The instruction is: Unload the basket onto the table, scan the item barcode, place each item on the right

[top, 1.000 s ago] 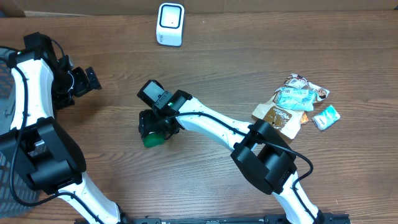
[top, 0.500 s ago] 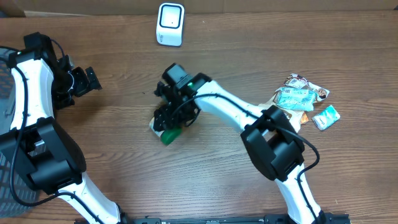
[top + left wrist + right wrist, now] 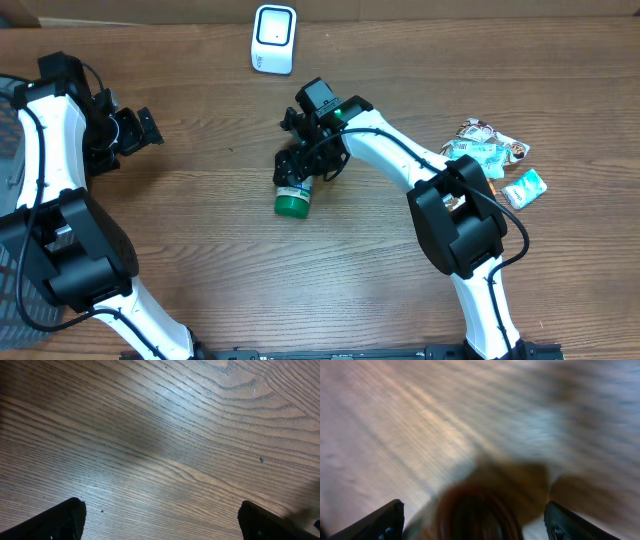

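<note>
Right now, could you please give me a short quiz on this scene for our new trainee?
1. True or false: the right gripper is over the green-capped bottle.
2. What lies at the right side of the table? A) snack packets B) white scanner C) the bottle
3. Fill in: the left gripper hovers over bare table with its jaws ____.
Key: 1 true; 2 A; 3 open.
</note>
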